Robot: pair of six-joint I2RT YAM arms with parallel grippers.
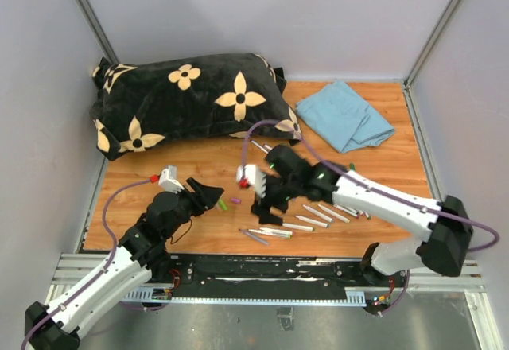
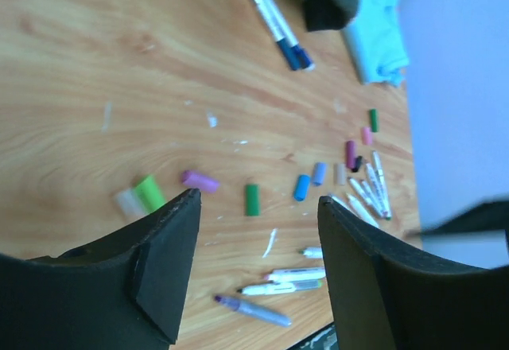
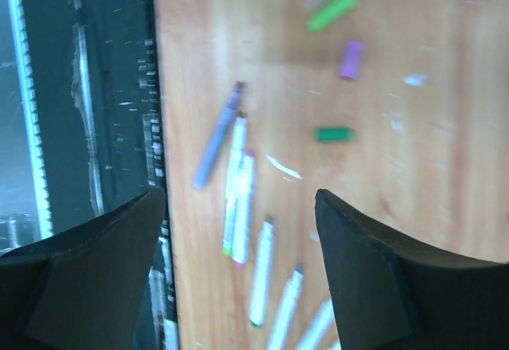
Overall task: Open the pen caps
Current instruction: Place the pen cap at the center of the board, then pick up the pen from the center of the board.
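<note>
1. Several short, cylindrical plastic pen caps [image 2: 251,200] are lying loose on the wood-grain desk [image 2: 95,48], beside slim white pens [image 3: 261,274].
2. I am watching the left gripper [image 2: 258,207] hanging above them, matte black jaws apart, gripping nothing.
3. I am seeing the right gripper [image 3: 238,199] standing apart too, empty, over the pens.

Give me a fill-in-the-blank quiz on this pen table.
The folded cloth is light ____.
The black pillow has cream ____ on it.
Between the purple cap and the blue cap lies a dark ____ cap.
The left gripper and right gripper hold nothing, jaws ____.
Missing words: blue; flowers; green; open.
</note>
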